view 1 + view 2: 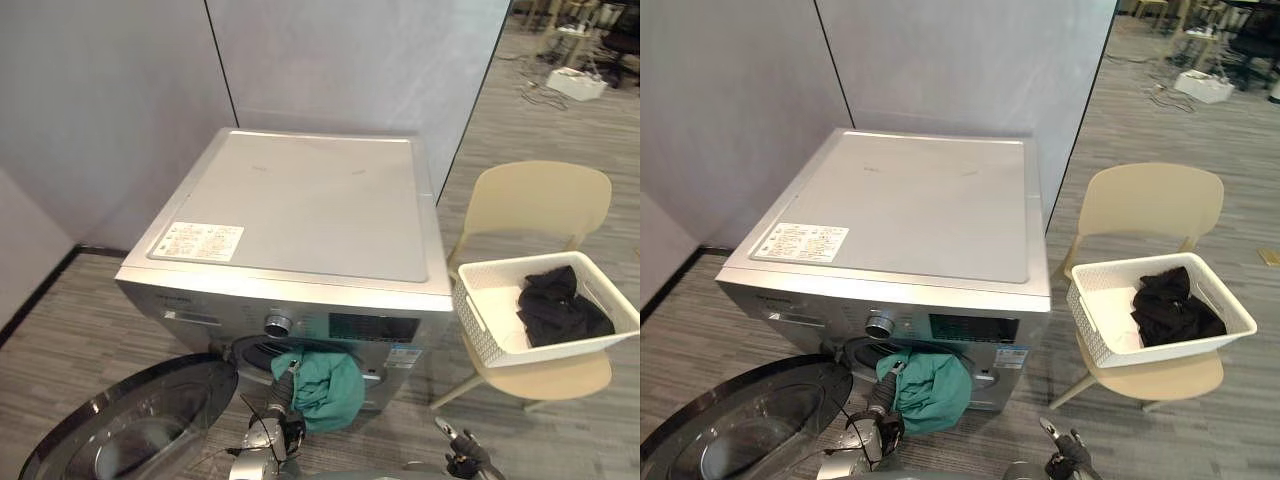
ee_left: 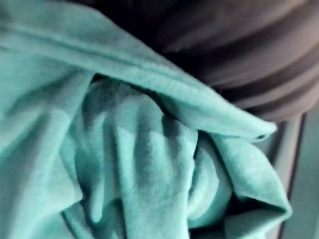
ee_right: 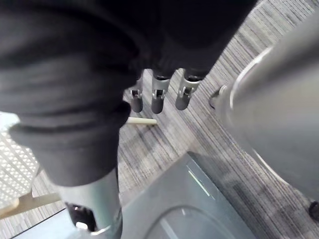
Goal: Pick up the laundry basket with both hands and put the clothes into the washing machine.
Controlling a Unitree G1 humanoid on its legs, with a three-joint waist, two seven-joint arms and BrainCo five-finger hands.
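A teal garment (image 1: 325,385) hangs out of the drum opening of the silver washing machine (image 1: 300,200). My left hand (image 1: 283,390) reaches up against that garment at the opening. In the left wrist view the teal garment (image 2: 139,149) lies bunched against the dark thumb of my hand. The white laundry basket (image 1: 480,320) stands on a beige chair (image 1: 540,200) to the right, with black clothes (image 1: 560,305) in it. My right hand (image 3: 157,97) hangs low over the floor, fingers relaxed and holding nothing, well apart from the basket.
The machine's round door (image 1: 130,425) is swung open low at the left, close to my left arm. Grey partition walls stand behind the machine. A white box (image 1: 575,82) lies on the floor far back right.
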